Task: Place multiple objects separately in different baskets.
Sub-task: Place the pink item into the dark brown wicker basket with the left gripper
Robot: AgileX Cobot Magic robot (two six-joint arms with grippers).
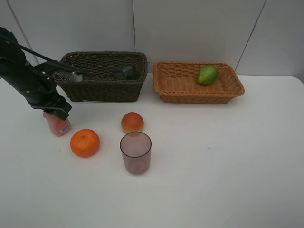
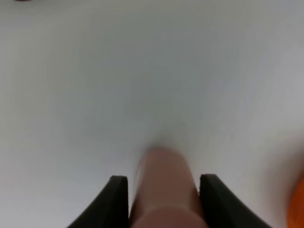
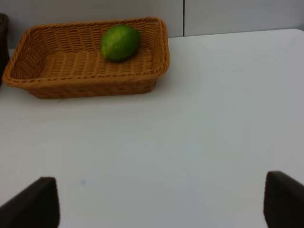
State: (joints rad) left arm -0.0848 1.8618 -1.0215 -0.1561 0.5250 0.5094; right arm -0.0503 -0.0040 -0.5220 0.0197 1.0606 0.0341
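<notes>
My left gripper (image 1: 55, 115) is shut on the pink bottle (image 1: 59, 126) at the table's left; its cap is hidden under the fingers. In the left wrist view the dark fingers (image 2: 117, 197) press both sides of the bottle (image 2: 164, 199). The orange (image 1: 85, 142), the red-orange fruit (image 1: 132, 122) and the purplish cup (image 1: 136, 152) stand on the table. The dark grey pump bottle (image 1: 126, 72) lies in the dark brown basket (image 1: 102, 90). The green fruit (image 1: 207, 75) lies in the tan basket (image 1: 199, 97). My right gripper (image 3: 161, 183) is open and empty, in front of the tan basket (image 3: 85, 85) with the green fruit (image 3: 120, 42).
The two baskets stand side by side against the white back wall (image 1: 190, 28). The white table (image 1: 228, 166) spreads to the front and right. The orange's edge (image 2: 297, 204) shows close beside the left gripper in the left wrist view.
</notes>
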